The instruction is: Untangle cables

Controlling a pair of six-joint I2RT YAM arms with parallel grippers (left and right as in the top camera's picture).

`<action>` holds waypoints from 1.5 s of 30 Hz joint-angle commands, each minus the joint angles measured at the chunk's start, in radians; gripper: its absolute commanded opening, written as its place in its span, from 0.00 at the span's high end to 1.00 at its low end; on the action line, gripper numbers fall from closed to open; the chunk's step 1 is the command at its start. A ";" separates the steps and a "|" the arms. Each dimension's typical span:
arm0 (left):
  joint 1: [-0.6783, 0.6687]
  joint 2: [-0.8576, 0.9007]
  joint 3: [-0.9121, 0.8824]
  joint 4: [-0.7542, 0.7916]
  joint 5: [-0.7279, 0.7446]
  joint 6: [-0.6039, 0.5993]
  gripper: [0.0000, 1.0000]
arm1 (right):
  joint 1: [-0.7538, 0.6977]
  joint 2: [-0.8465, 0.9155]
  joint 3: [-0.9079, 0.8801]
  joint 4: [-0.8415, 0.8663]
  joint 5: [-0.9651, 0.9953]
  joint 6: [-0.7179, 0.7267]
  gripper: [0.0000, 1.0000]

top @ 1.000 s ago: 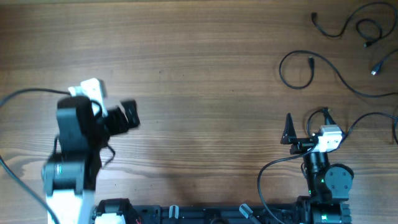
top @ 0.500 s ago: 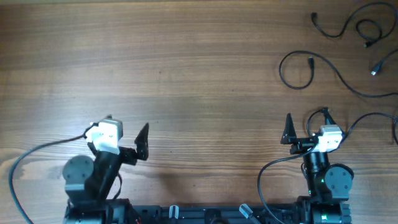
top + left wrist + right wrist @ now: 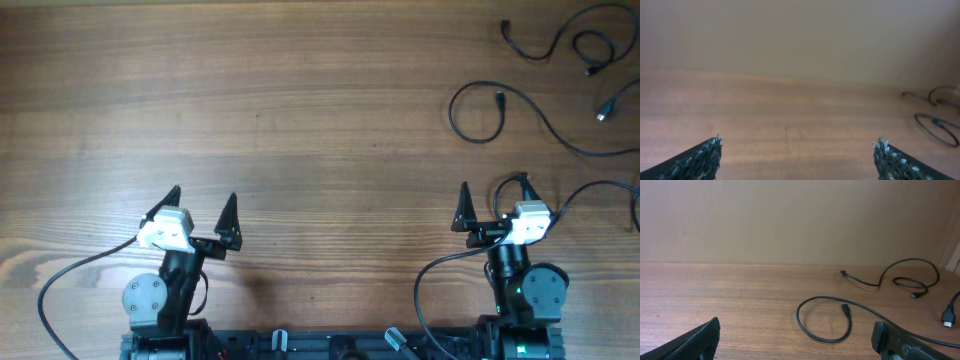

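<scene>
Several thin black cables lie as separate loose strands at the table's far right. One cable (image 3: 452, 108) forms a loop with a plug inside it, and it shows in the right wrist view as a looped cable (image 3: 799, 321) ahead of the fingers. A second cable (image 3: 530, 57) curls behind it near the back edge, also visible as a curled cable (image 3: 880, 282). More strands (image 3: 600, 190) run off the right edge. My left gripper (image 3: 203, 195) (image 3: 799, 145) is open over bare wood, far from them. My right gripper (image 3: 493, 188) (image 3: 796, 330) is open, nothing between its fingers, short of the loop.
Both arm bases sit at the front edge on a black rail (image 3: 300, 345). Thicker arm cables trail beside them, one at the left (image 3: 70, 275) and one at the right (image 3: 425, 280). A plain beige wall (image 3: 790, 220) rises behind the table's back edge.
The left arm has swung in from the left and drawn back to the front edge, its fingers now pointing away over the table. The right arm and the cables have not moved.
</scene>
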 commanded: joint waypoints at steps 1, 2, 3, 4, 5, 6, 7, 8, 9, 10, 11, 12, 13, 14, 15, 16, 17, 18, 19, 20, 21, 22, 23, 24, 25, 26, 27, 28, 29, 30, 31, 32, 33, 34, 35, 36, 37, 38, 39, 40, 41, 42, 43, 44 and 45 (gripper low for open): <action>0.005 -0.012 -0.042 0.086 -0.024 -0.020 0.00 | -0.002 -0.009 -0.002 0.003 0.014 -0.013 0.00; 0.005 -0.012 -0.058 0.122 -0.026 -0.020 0.00 | -0.002 -0.009 -0.002 0.003 0.014 -0.013 0.00; 0.005 -0.012 -0.071 0.146 -0.026 -0.020 0.00 | -0.002 -0.009 -0.002 0.003 0.014 -0.013 0.00; 0.005 -0.012 -0.079 0.145 -0.031 -0.020 0.00 | -0.002 -0.009 -0.002 0.003 0.014 -0.013 0.00; 0.005 -0.012 -0.079 0.144 -0.040 -0.020 0.00 | -0.002 -0.009 -0.002 0.003 0.014 -0.013 0.00; 0.005 -0.012 -0.079 0.142 -0.054 -0.020 0.00 | -0.002 -0.009 -0.002 0.003 0.014 -0.013 0.00; 0.005 -0.012 -0.079 0.132 -0.074 -0.020 0.00 | -0.002 -0.009 -0.002 0.003 0.014 -0.013 0.00; 0.005 -0.012 -0.079 0.114 -0.092 -0.020 0.00 | -0.002 -0.009 -0.002 0.003 0.014 -0.013 0.00; 0.005 -0.012 -0.079 0.070 -0.114 -0.021 0.00 | -0.002 -0.009 -0.002 0.003 0.014 -0.013 0.00; 0.005 -0.012 -0.079 0.042 -0.126 -0.022 0.00 | -0.002 -0.009 -0.002 0.003 0.014 -0.013 0.00; 0.005 -0.012 -0.079 0.045 -0.126 -0.020 0.00 | -0.002 -0.009 -0.002 0.003 0.014 -0.013 0.00; 0.005 -0.012 -0.079 0.043 -0.127 -0.020 0.00 | -0.002 -0.009 -0.002 0.003 0.014 -0.013 0.00; 0.005 -0.012 -0.079 0.043 -0.128 -0.018 0.00 | -0.002 -0.009 -0.002 0.003 0.014 -0.013 0.00; 0.005 -0.012 -0.079 0.043 -0.127 -0.016 0.00 | -0.002 -0.009 -0.002 0.003 0.014 -0.013 0.00; 0.005 -0.012 -0.079 0.043 -0.127 -0.015 0.00 | -0.002 -0.009 -0.002 0.003 0.014 -0.013 0.00; 0.005 -0.012 -0.079 0.043 -0.127 -0.006 0.00 | -0.002 -0.009 -0.002 0.003 0.014 -0.013 0.00; 0.004 -0.012 -0.079 0.043 -0.127 0.035 0.00 | -0.002 -0.009 -0.002 0.003 0.014 -0.013 0.00; 0.005 -0.012 -0.079 0.043 -0.130 0.058 0.00 | -0.002 -0.009 -0.002 0.003 0.014 -0.013 0.01; 0.005 -0.012 -0.079 0.042 -0.139 0.097 0.00 | -0.002 -0.009 -0.002 0.003 0.014 -0.013 0.00; 0.005 -0.012 -0.079 0.039 -0.166 0.113 0.00 | -0.002 -0.009 -0.002 0.003 0.014 -0.013 0.00; 0.004 -0.012 -0.079 0.035 -0.208 0.112 0.00 | -0.002 -0.009 -0.002 0.003 0.014 -0.013 0.00; 0.005 -0.012 -0.079 0.034 -0.243 0.112 0.00 | -0.002 -0.009 -0.002 0.003 0.014 -0.013 0.00; 0.005 -0.012 -0.079 0.034 -0.257 0.111 0.00 | -0.002 -0.009 -0.002 0.003 0.014 -0.013 0.00; 0.005 -0.012 -0.079 0.034 -0.257 0.108 0.00 | -0.002 -0.009 -0.002 0.003 0.014 -0.013 0.00; 0.004 -0.012 -0.079 0.034 -0.254 0.108 0.00 | -0.002 -0.009 -0.002 0.003 0.014 -0.013 0.00; 0.004 -0.012 -0.079 0.034 -0.248 0.108 0.00 | -0.002 -0.009 -0.002 0.003 0.014 -0.013 0.00; 0.004 -0.012 -0.079 0.032 -0.238 0.113 0.00 | -0.002 -0.009 -0.002 0.003 0.014 -0.013 0.00; 0.004 -0.012 -0.079 0.032 -0.233 0.113 0.00 | -0.002 -0.009 -0.002 0.003 0.014 -0.013 0.00; 0.004 -0.012 -0.079 0.032 -0.232 0.114 0.00 | -0.002 -0.009 -0.002 0.003 0.014 -0.013 0.00; 0.004 -0.012 -0.079 0.032 -0.231 0.116 0.00 | -0.002 -0.009 -0.002 0.003 0.014 -0.013 0.00; 0.004 -0.012 -0.079 0.032 -0.227 0.116 0.00 | -0.002 -0.009 -0.002 0.003 0.014 -0.013 0.00; 0.004 -0.012 -0.079 0.032 -0.223 0.116 0.00 | -0.002 -0.009 -0.002 0.003 0.014 -0.013 0.00; 0.003 -0.012 -0.079 0.032 -0.224 0.116 0.00 | -0.002 -0.009 -0.002 0.003 0.014 -0.013 0.00; 0.002 -0.012 -0.079 0.032 -0.223 0.116 0.00 | -0.002 -0.009 -0.002 0.003 0.014 -0.013 0.00; -0.001 -0.012 -0.079 0.032 -0.224 0.116 0.00 | -0.002 -0.009 -0.002 0.003 0.014 -0.013 0.00; -0.009 -0.012 -0.079 0.032 -0.224 0.116 0.00 | -0.002 -0.009 -0.002 0.003 0.014 -0.013 0.00; -0.021 -0.012 -0.079 0.032 -0.224 0.124 0.00 | -0.002 -0.009 -0.002 0.003 0.014 -0.013 0.00; -0.027 -0.012 -0.079 0.032 -0.224 0.132 0.00 | -0.002 -0.009 -0.002 0.003 0.014 -0.013 0.00; -0.032 -0.012 -0.079 0.032 -0.224 0.140 0.00 | -0.002 -0.009 -0.002 0.003 0.014 -0.013 0.00; -0.034 -0.012 -0.079 0.032 -0.224 0.140 0.00 | -0.002 -0.009 -0.002 0.003 0.014 -0.013 0.00; -0.034 -0.012 -0.079 0.032 -0.224 0.139 0.00 | -0.002 -0.009 -0.002 0.003 0.014 -0.013 0.00; -0.034 -0.012 -0.079 0.032 -0.224 0.138 0.00 | -0.002 -0.009 -0.002 0.003 0.014 -0.013 0.00; -0.034 -0.012 -0.079 0.032 -0.224 0.138 0.00 | -0.002 -0.009 -0.002 0.003 0.014 -0.013 0.00; -0.034 -0.012 -0.079 0.032 -0.224 0.137 0.00 | -0.002 -0.009 -0.002 0.003 0.014 -0.013 0.00; -0.034 -0.012 -0.079 0.032 -0.224 0.130 0.00 | -0.002 -0.009 -0.002 0.003 0.014 -0.013 0.00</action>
